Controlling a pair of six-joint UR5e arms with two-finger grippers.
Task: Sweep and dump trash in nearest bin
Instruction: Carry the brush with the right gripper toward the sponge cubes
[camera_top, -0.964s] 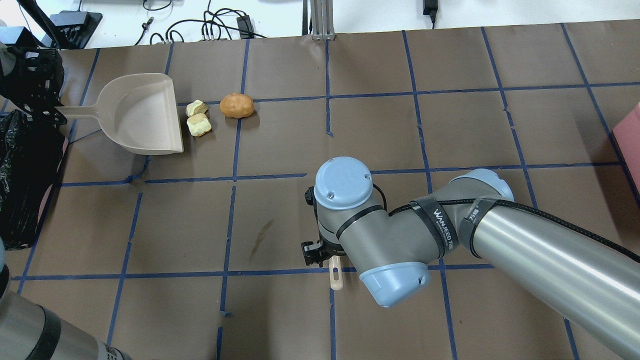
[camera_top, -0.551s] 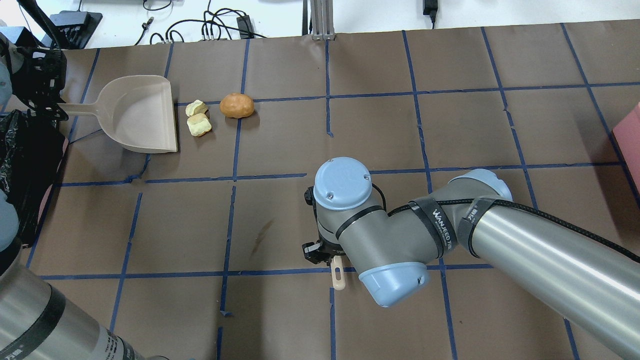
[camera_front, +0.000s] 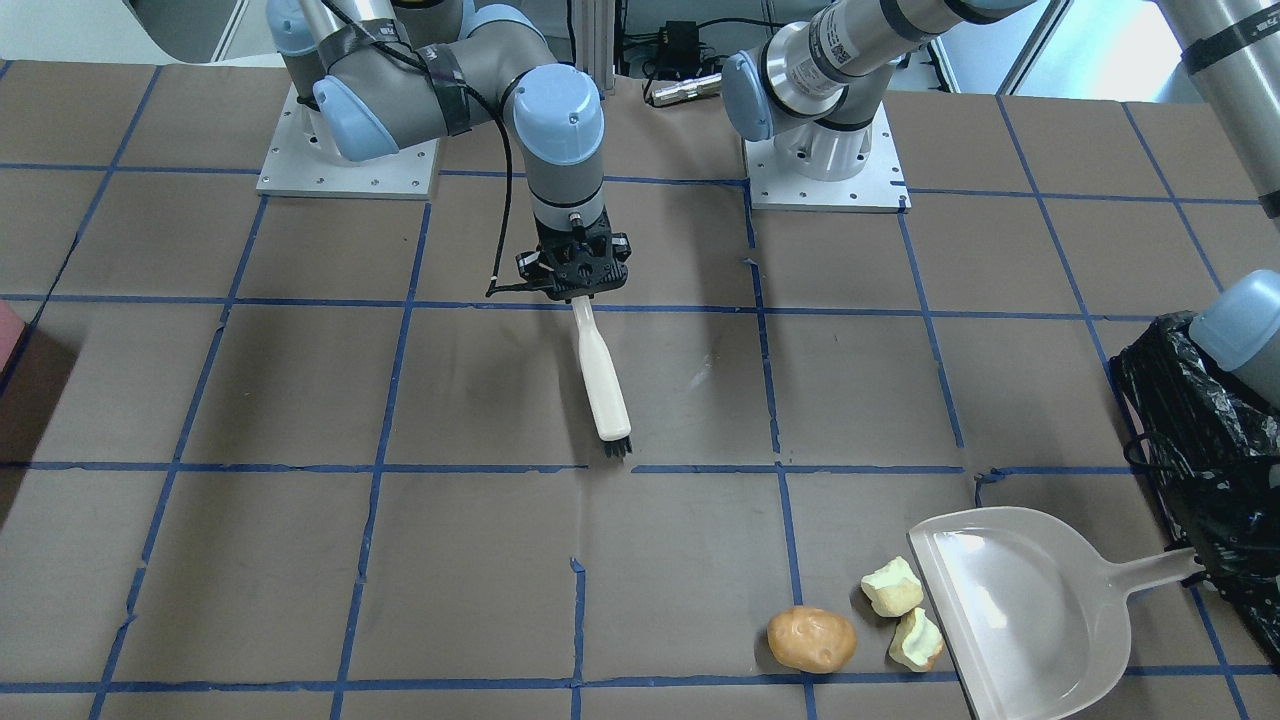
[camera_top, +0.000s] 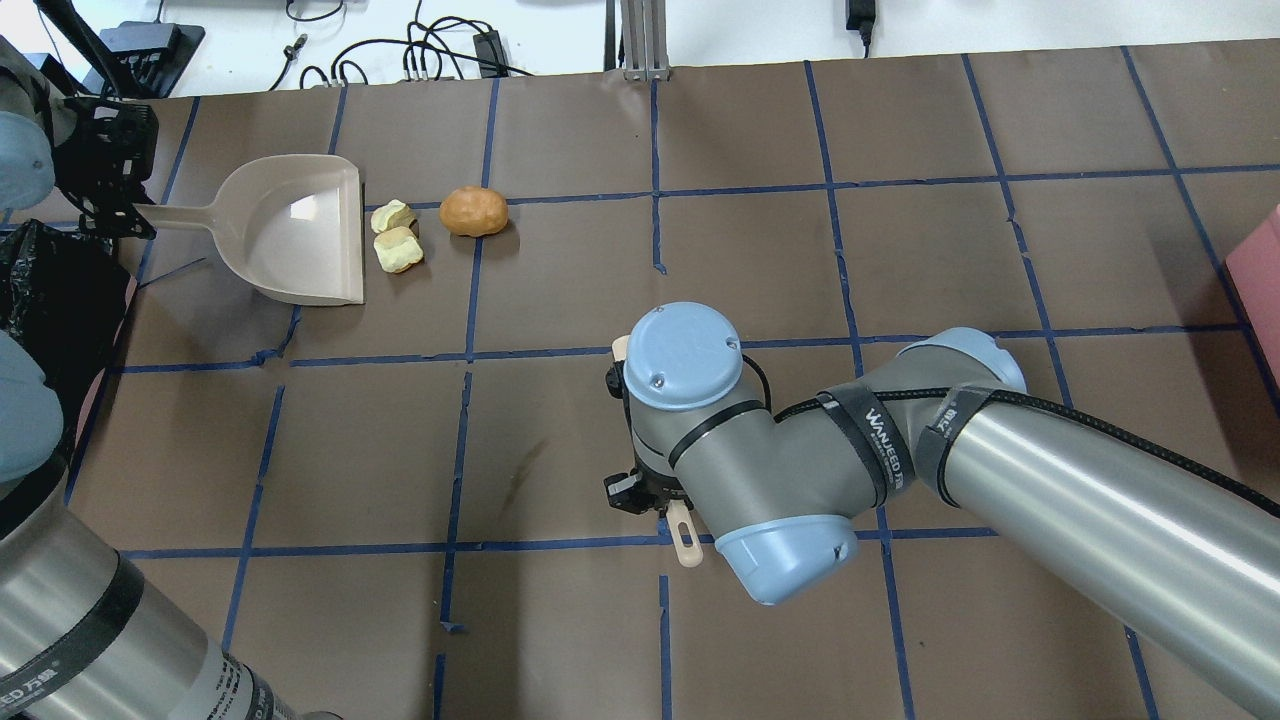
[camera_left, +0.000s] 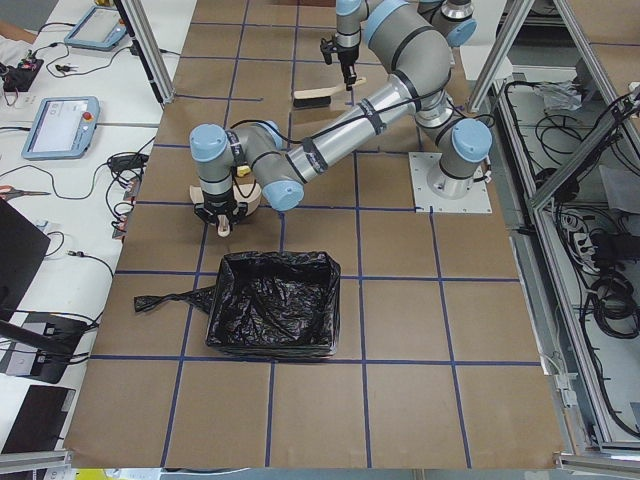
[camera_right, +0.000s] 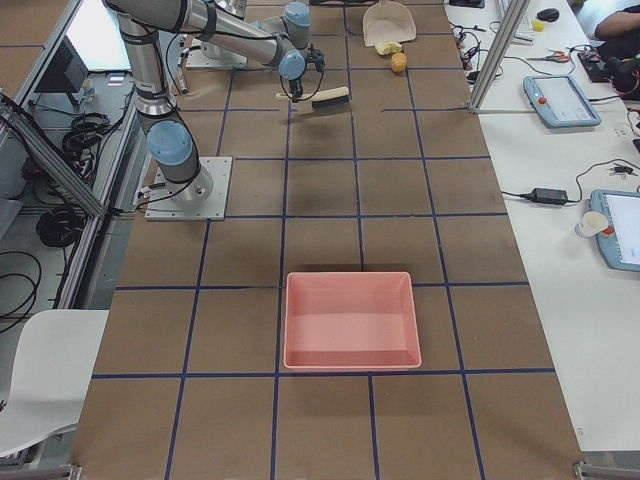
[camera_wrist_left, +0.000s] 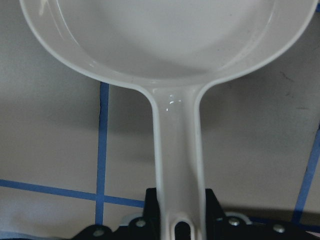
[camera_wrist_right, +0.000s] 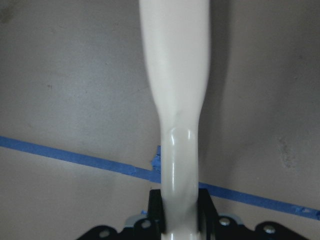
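Left tool (camera_wrist_left: 177, 214) clamped beige plastic dustpan (camera_top: 290, 240) by its handle. Right tool (camera_front: 578, 290) clamped cream-handled, black-bristled brush (camera_front: 603, 385), bristles pointing away.

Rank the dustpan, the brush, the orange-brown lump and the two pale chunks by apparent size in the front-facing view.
1. dustpan
2. brush
3. orange-brown lump
4. upper pale chunk and lower pale chunk: these look alike, so they are not ranked against each other.

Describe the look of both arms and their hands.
The right arm is a silver-grey tube with rounded grey joints and pale blue end caps; black straps with white lettering hold a thin black cable along it. The left arm matches: silver tube, black band, white lettering. The right hand and left hand are black, boxy, two-fingered.
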